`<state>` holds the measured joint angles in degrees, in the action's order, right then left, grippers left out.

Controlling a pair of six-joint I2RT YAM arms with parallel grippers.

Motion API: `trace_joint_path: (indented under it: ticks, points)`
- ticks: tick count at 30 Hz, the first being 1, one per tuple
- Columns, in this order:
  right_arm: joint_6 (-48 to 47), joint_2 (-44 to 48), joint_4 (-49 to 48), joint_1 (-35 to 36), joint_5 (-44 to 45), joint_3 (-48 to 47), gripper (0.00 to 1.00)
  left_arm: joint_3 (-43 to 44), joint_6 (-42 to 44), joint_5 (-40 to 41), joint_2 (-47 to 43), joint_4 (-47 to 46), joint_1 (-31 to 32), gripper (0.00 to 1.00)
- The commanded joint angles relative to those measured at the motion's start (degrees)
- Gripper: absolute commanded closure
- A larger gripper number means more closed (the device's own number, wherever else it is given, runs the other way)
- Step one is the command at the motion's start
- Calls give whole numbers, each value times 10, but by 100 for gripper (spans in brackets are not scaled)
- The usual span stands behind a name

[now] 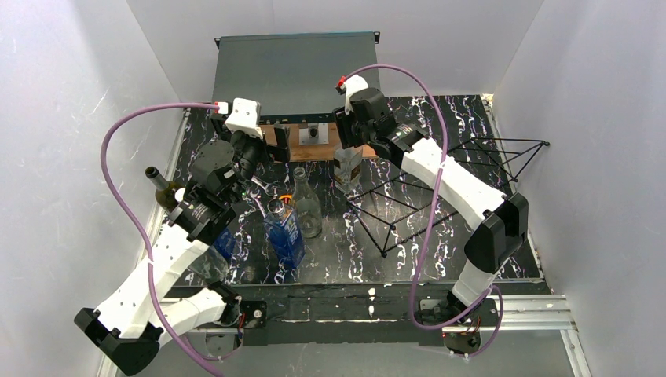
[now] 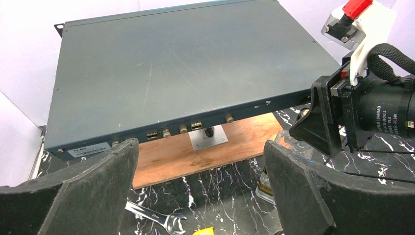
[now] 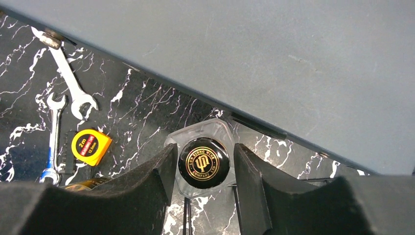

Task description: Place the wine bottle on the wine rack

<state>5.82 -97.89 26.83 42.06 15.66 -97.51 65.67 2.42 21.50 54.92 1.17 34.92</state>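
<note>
Right arm: rises from its base at lower right, elbow bent at the right edge of the table (image 1: 353, 255), forearm running diagonally to upper centre, wrist tilted forward and down.

Right claw (image 3: 204, 151): its two fingers stand close on either side of the cap (image 3: 204, 162) of the bottle (image 1: 346, 169). Only slivers of gap show, so I cannot tell whether it grips the cap.

Left arm: folded at the left side. Left claw (image 2: 201, 152) is raised, facing the grey box (image 2: 171, 73) at the back. It is spread wide with nothing between its fingers.

Rack (image 1: 448, 184): black wire triangles lying on the table, from centre out to upper right.

Bottle: upright, just beside the rack's left end, in front of the grey box. It has clear glass with angular shoulders and a round black cap with a gold emblem.

Also on the table: a blue bottle (image 1: 284, 236) and a clear bottle (image 1: 306, 206) side by side at centre, a dark bottle (image 1: 161, 188) at the left, two wrenches (image 3: 73, 95), a yellow tape measure (image 3: 90, 147) and a wooden board (image 2: 171, 156) against the box.
</note>
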Motion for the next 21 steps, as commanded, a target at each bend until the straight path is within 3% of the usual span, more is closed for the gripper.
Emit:
trace_joint_path:
  ticks: [1,8,16,18,21]
  points:
    - [-10,1,-36,-1,-6,-6,46,-5,4,-3,-5,-27,-5,2]
    - [-14,-2,-32,-3,-5,-4,47,-5,5,-3,-6,-28,-4,2]
    - [-10,-7,-32,-3,-19,-2,40,-4,6,-3,-6,-26,-4,2]
    - [-10,-6,-35,-4,-18,1,44,-4,7,-3,-6,-26,-4,2]
    - [-13,-4,-41,-5,-20,2,63,-3,6,-5,-6,-25,-4,2]
